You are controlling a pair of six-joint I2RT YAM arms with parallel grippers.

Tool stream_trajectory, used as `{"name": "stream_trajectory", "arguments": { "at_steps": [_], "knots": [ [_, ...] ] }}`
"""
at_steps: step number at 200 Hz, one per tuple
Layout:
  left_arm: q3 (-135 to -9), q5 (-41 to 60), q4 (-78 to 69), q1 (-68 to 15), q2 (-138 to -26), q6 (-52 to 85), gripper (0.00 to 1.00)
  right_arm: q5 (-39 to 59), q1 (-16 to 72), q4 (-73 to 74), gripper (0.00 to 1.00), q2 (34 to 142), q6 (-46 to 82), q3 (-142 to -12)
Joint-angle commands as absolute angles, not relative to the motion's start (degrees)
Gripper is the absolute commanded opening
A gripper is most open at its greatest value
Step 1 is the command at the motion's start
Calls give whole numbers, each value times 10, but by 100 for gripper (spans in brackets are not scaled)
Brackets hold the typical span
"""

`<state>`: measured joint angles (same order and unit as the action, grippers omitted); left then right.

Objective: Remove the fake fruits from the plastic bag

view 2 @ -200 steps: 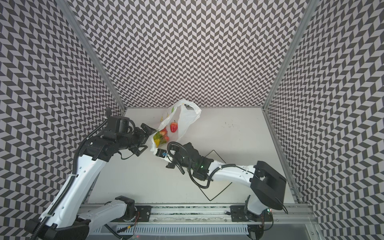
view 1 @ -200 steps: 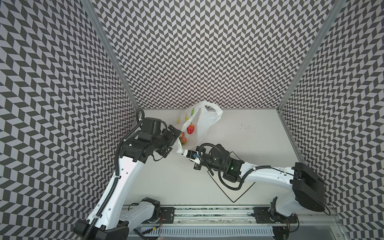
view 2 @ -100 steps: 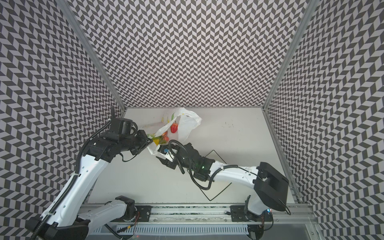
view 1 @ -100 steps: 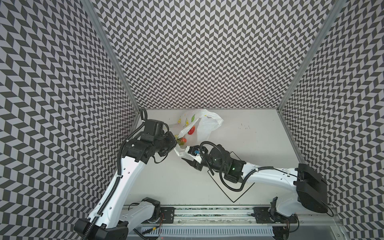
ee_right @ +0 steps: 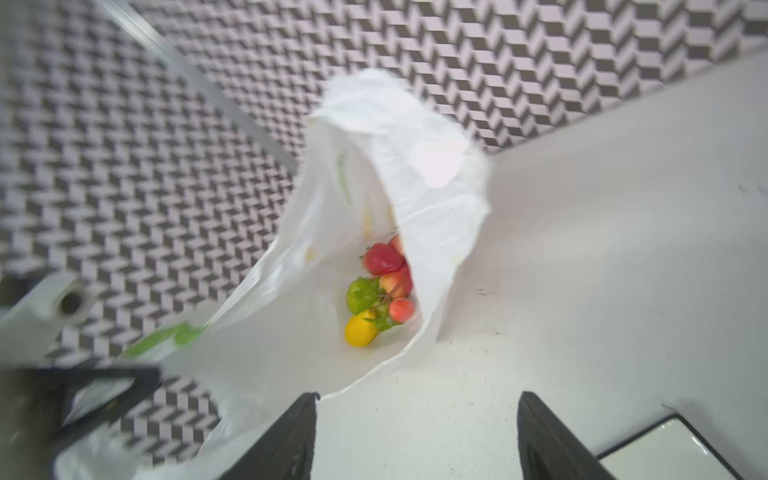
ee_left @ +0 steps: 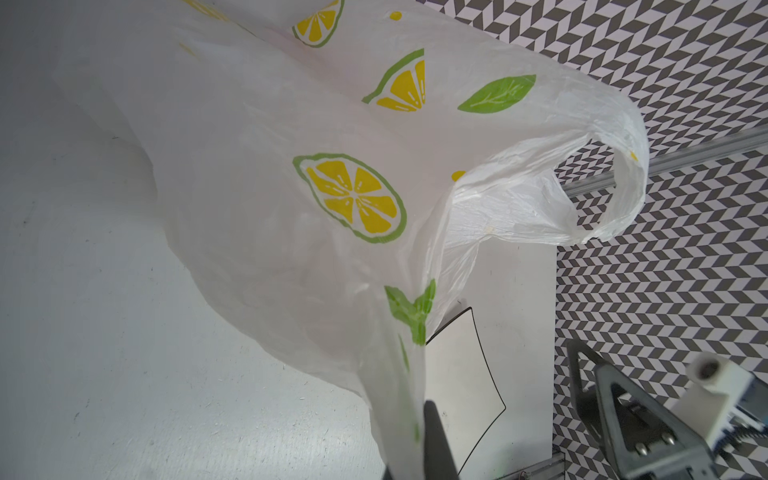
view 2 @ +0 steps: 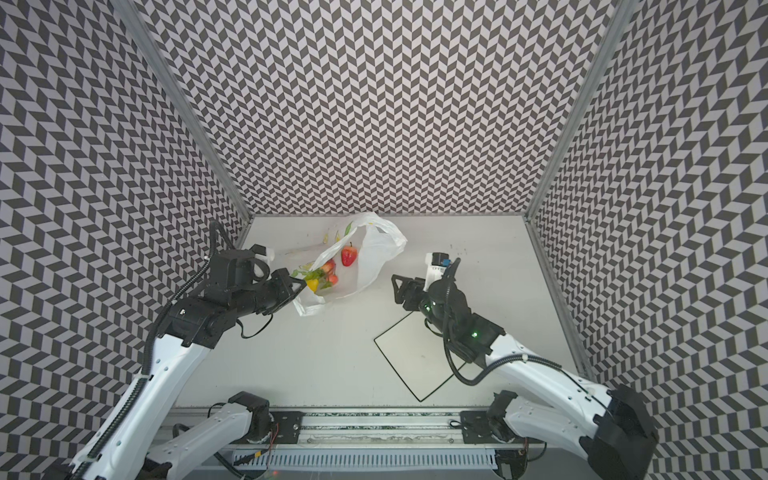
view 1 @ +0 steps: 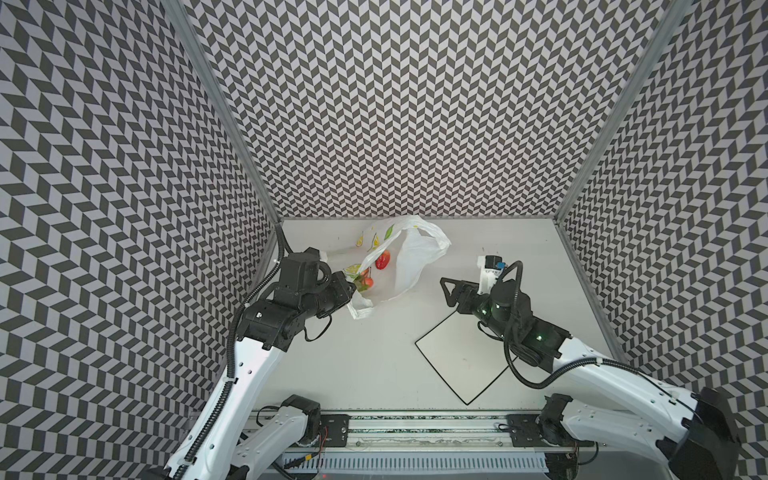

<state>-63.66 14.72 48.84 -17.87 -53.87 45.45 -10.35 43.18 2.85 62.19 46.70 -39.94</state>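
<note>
Fruits (view 2: 328,276): in both top views, red, green and yellow ones lie in a heap inside the bag (view 2: 374,253), at the back left of the table (view 2: 324,365).
Left gripper (view 2: 297,286): in both top views, at the bag's near edge, clamped tight on it.
Right gripper (view 2: 397,286): in both top views, apart from the bag, beside the plate (view 2: 407,357).
Left wrist view: a dark finger (ee_left: 434,440) pinches the bag's edge and holds it up. The printed plastic hides the fruits.
Right wrist view: blurry. Both fingers (ee_right: 291,436) stand wide apart with nothing between them. Here you can see into the bag's mouth, with a yellow lemon (ee_right: 360,330) in front.
</note>
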Motion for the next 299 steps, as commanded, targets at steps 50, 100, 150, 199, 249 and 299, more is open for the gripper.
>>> {"name": "stream_trajectory", "arguments": {
  "at_steps": [50, 100, 150, 199, 249, 299],
  "knots": [
    [-627, 150, 471, -180, -528, 442, 0, -11, 411, 208, 83, 877, 595, -505],
    [-614, 130, 483, -181, -507, 461, 0, 20, 405, 257, 47, 1014, 614, -568],
    [-632, 50, 552, -180, -487, 444, 56, 24, 405, 293, 6, 1023, 564, -604],
    [-766, -77, 605, -180, -493, 339, 100, 63, 407, 325, 0, 998, 518, -622],
    [-894, -69, 547, -182, -619, 187, 100, 75, 414, 302, 0, 965, 466, -615],
    [-1047, -71, 610, -252, -828, 138, 100, 83, 414, 302, 0, 968, 453, -614]
  ]
}}
